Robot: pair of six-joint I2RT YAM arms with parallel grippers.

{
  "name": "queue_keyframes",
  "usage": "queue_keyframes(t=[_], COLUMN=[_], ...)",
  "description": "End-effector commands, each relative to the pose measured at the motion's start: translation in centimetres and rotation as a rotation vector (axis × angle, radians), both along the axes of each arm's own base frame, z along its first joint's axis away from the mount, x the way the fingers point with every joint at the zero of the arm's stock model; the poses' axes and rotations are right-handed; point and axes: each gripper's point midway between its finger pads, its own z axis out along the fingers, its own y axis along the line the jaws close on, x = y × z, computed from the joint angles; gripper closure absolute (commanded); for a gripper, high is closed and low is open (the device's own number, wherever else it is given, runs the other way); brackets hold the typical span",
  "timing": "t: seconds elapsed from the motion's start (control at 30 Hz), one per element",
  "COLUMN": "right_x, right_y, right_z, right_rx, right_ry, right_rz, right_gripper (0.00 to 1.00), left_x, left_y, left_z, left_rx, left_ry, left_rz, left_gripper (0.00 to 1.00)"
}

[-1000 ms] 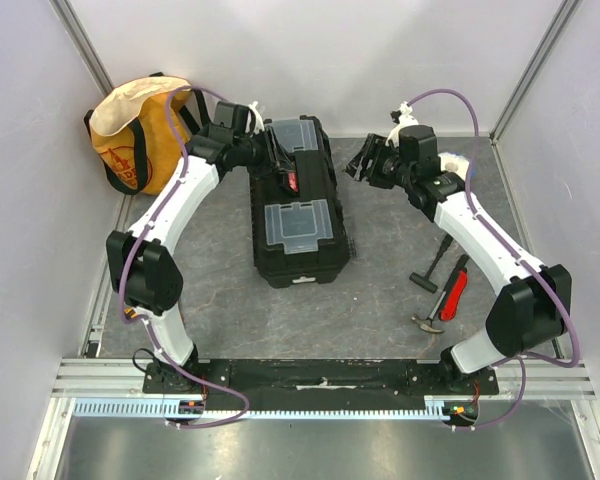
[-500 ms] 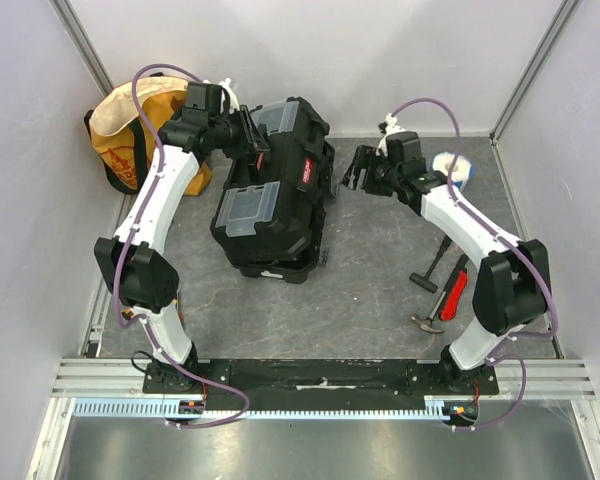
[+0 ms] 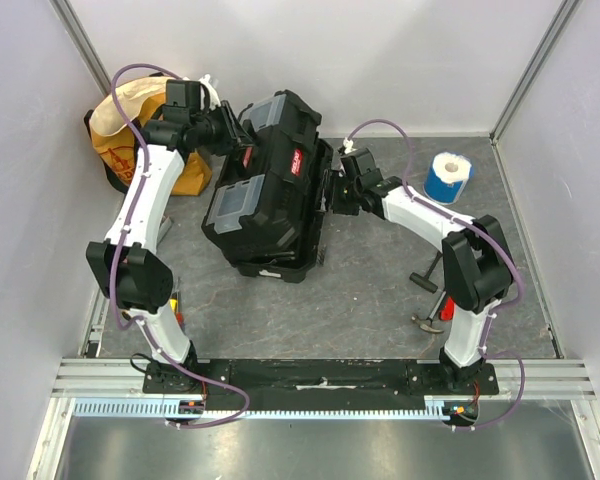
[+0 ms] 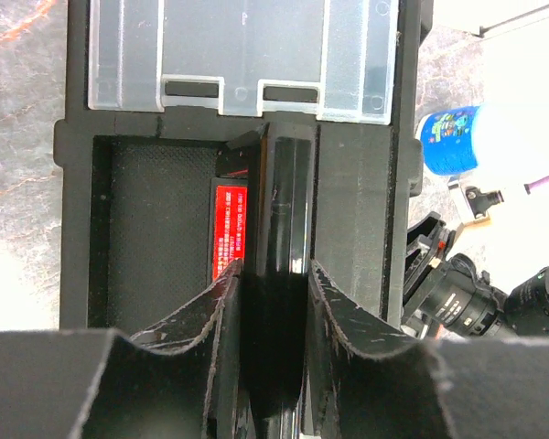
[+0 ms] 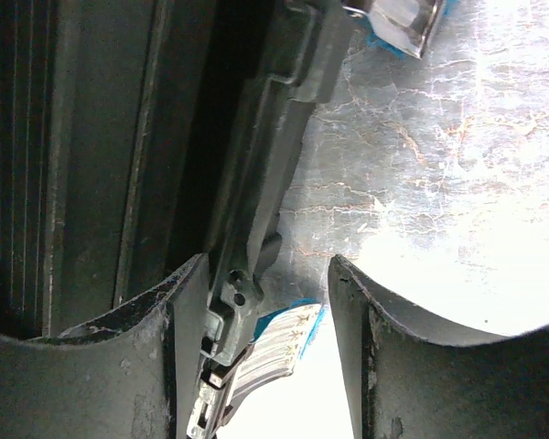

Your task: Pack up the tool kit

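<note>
Tool kit [image 3: 270,195] now aslant, left hand [image 4: 274,283] around handle [image 4: 282,183]

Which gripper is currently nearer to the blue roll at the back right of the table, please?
Right. The right gripper sits at the tool kit's right side, left of the roll; the left gripper holds the kit's handle, farther away.

Matt black plastic tool kit [image 3: 280,225], clear lids [image 4: 242,46]

Left arm [image 3: 145,200] and right arm [image 3: 420,212]: white link shells, bulky black joint housings, black bases. A thin purple cable [image 3: 140,67] runs along each arm. Fingers [image 4: 192,320] are dark grey with curved inner edges and rough, scuffed rims flecked white. The same goes for the other wrist's fingers.
</note>
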Motion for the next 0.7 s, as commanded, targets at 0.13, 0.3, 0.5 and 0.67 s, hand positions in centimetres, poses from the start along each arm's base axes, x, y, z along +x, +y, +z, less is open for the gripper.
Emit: queue_keyframes(t=[0.13, 0.3, 0.5, 0.67], right_x=[2.3, 3.2, 4.1, 4.3], right_y=[1.4, 2.5, 3.9, 5.1], right_z=[1.0, -0.3, -1.5, -2.4], right_rx=[0.032, 0.038, 0.038, 0.019], right_ry=[-0.04, -0.023, -0.012, -0.006], right_rz=[-0.029, -0.018, -0.007, 0.026], right_gripper=[0.33, 0.31, 0.31, 0.29], left_x=[-0.7, -0.5, -0.3, -0.2], left_y=[2.8, 4.1, 4.1, 4.0], left_z=[11.6, 11.0, 10.2, 9.7], left_rx=[-0.081, -0.094, -0.135, -0.148], left_ry=[-0.351, -0.336, -0.312, -0.302], left_rz=[0.019, 0.026, -0.001, -0.012], left_gripper=[0.98, 0.98, 0.98, 0.98])
